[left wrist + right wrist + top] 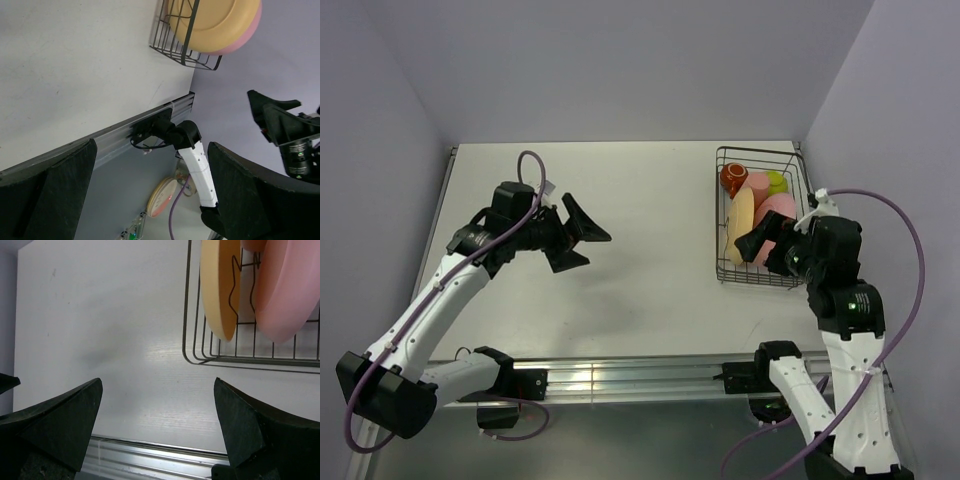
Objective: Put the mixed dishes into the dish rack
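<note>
The dish rack (756, 283) stands at the table's right side. In it a pale orange plate (741, 228) and a pink plate (778, 205) stand on edge, with a dark red-brown mug (733, 177), a salmon tumbler (758, 184) and a lime-green bowl (777, 182) at the far end. My right gripper (765, 246) hovers over the rack's near end, open and empty. In the right wrist view the right gripper (157, 405) is above bare table, just short of the rack (200, 347) and both plates (220, 285). My left gripper (595, 248) hangs open and empty over the table's left-middle.
The left wrist view looks across the table at the rack's corner (172, 45), the orange plate (225, 22) and the metal rail (130, 132) along the near edge. Purple walls close in the table on three sides.
</note>
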`<state>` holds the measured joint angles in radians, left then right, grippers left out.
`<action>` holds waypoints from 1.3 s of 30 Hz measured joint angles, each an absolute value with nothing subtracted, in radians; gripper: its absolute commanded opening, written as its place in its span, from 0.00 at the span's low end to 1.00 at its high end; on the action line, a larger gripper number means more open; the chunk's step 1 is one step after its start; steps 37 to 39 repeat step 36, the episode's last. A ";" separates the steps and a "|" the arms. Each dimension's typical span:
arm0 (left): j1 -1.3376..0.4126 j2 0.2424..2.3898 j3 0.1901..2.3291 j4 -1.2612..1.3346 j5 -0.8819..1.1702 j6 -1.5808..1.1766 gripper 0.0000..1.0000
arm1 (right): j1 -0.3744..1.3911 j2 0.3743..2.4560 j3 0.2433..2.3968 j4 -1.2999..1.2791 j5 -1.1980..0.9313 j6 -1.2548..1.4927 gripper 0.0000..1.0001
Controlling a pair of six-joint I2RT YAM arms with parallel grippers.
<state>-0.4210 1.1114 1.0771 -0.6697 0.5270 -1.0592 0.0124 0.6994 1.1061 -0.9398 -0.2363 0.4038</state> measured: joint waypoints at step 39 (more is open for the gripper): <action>-0.425 0.694 0.317 0.243 0.620 -1.809 0.99 | 0.012 0.046 0.464 -0.760 -0.317 0.926 1.00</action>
